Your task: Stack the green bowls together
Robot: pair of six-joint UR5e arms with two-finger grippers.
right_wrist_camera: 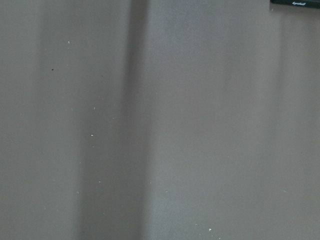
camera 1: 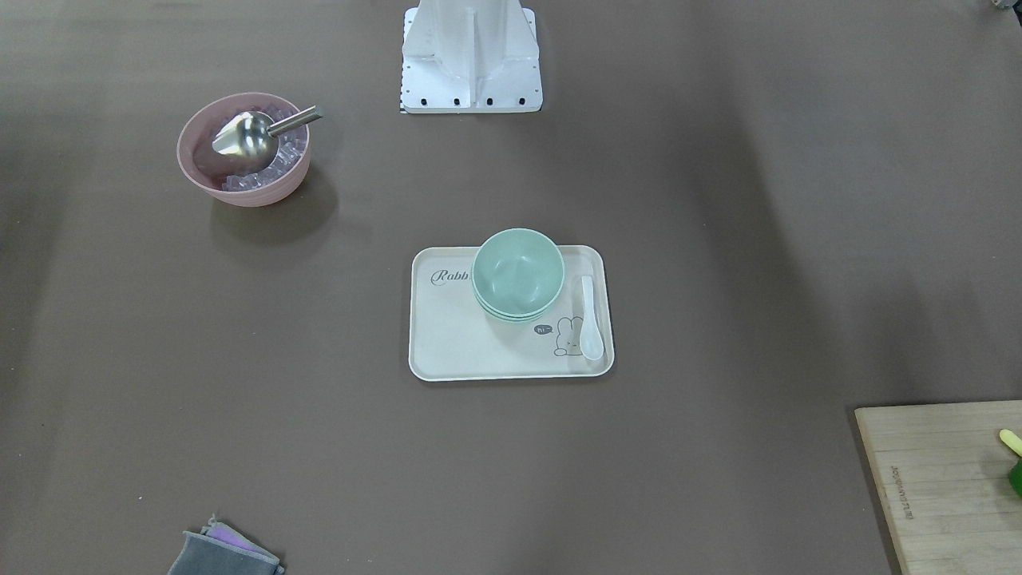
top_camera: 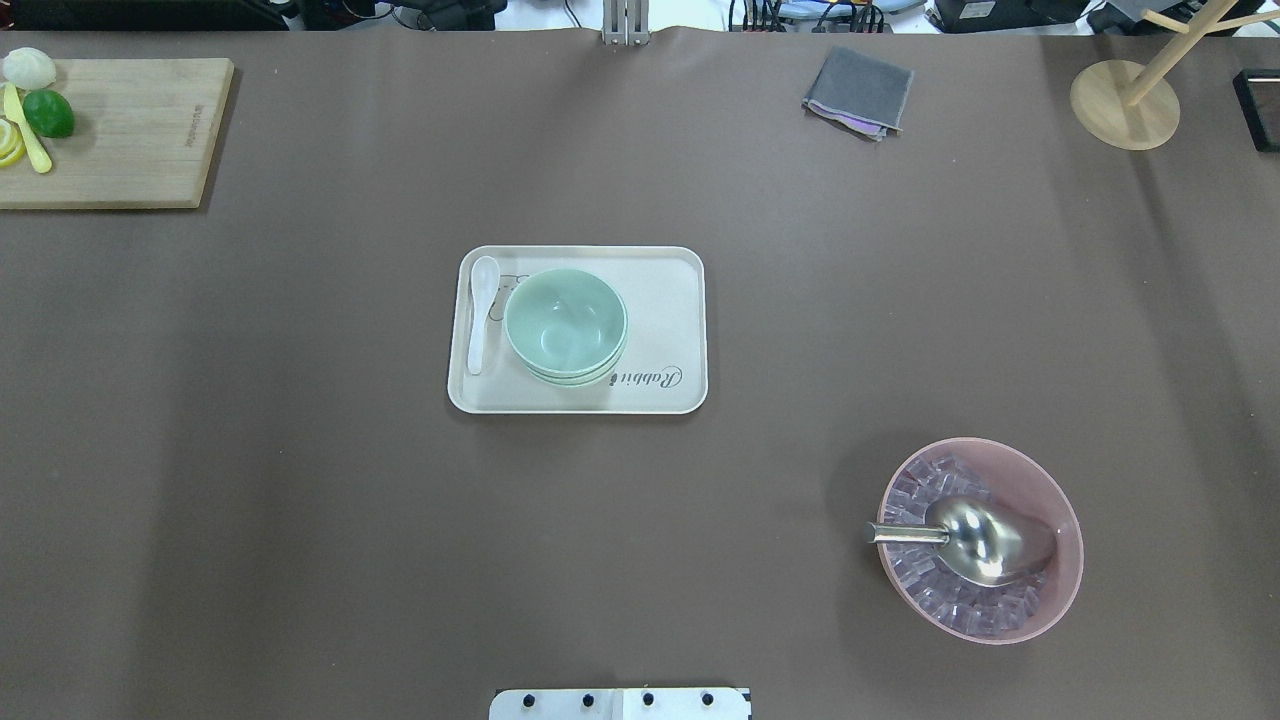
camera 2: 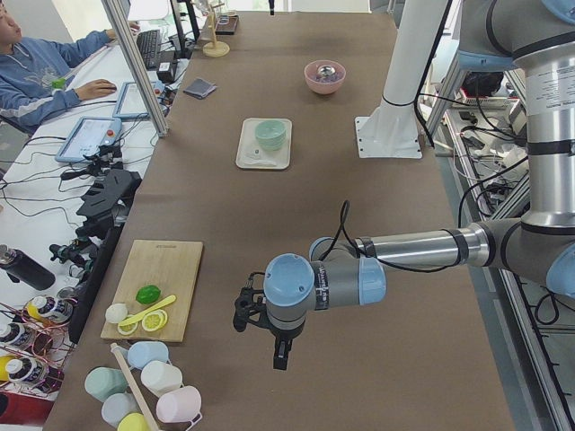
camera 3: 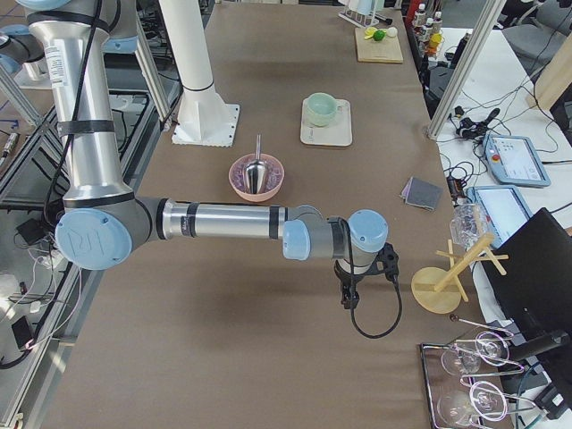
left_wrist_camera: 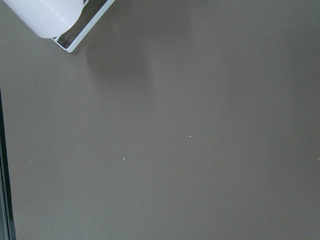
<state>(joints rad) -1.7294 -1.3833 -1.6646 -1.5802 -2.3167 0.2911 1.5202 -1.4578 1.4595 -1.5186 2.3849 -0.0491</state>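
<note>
The overhead and front views show the green bowls (top_camera: pixel 565 322) nested in one stack on the cream tray (top_camera: pixel 670 300) at mid-table, a white spoon (top_camera: pixel 481 310) just beside them, but no arm. Only the side views catch the left gripper (camera 2: pixel 281 357) and right gripper (camera 3: pixel 348 299), each over the table's (top_camera: pixel 300 500) far ends, well apart from the tray. Their fingers are spread, not pressed together.

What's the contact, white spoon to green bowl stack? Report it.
Apart. Overhead exterior view shows bare tray between the white spoon and the green bowl stack.
</note>
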